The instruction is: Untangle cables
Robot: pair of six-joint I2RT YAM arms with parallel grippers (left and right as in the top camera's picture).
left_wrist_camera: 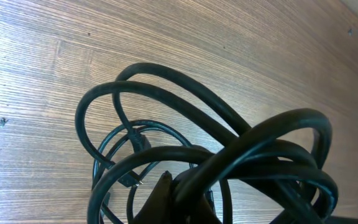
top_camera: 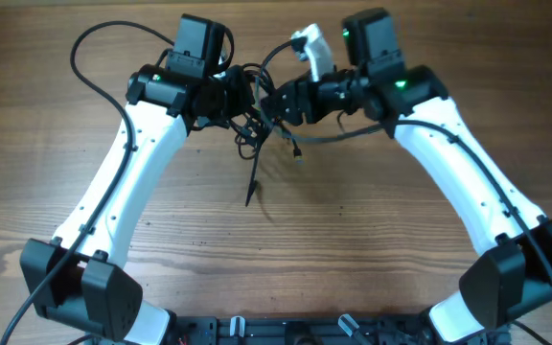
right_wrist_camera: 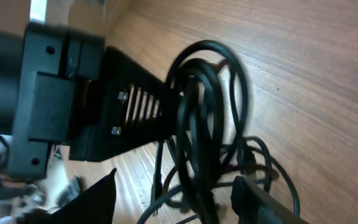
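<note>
Seen from overhead, two white-and-black robot arms reach in from the near corners of a wooden table [top_camera: 372, 230] and meet near its far edge. Between them hangs a knot of thin black cables [top_camera: 250, 125], lifted off the wood. One loose cable end [top_camera: 253, 187] dangles straight down from the knot toward the table, and another strand trails to the right under the right arm.

The left gripper [top_camera: 236, 99] sits at the left side of the knot. In the left wrist view, the cables [left_wrist_camera: 229, 149] fill the lower frame as several overlapping loops close to the lens, with wood grain beneath them. Two dark fingertips [left_wrist_camera: 160, 196], pressed together, show at the bottom edge. In the right wrist view, the left gripper [right_wrist_camera: 166, 102] points its slatted finger into the bundle, and it appears to be clamped on the cables [right_wrist_camera: 197, 124].

The right gripper [top_camera: 274, 103] is at the right side of the knot. In its own view, the right gripper's [right_wrist_camera: 176, 196] two dark fingers [right_wrist_camera: 101, 199] stand apart, closing, with a thick twist of cable running down between them.

A white part [top_camera: 312, 48] juts up behind the right gripper.
</note>
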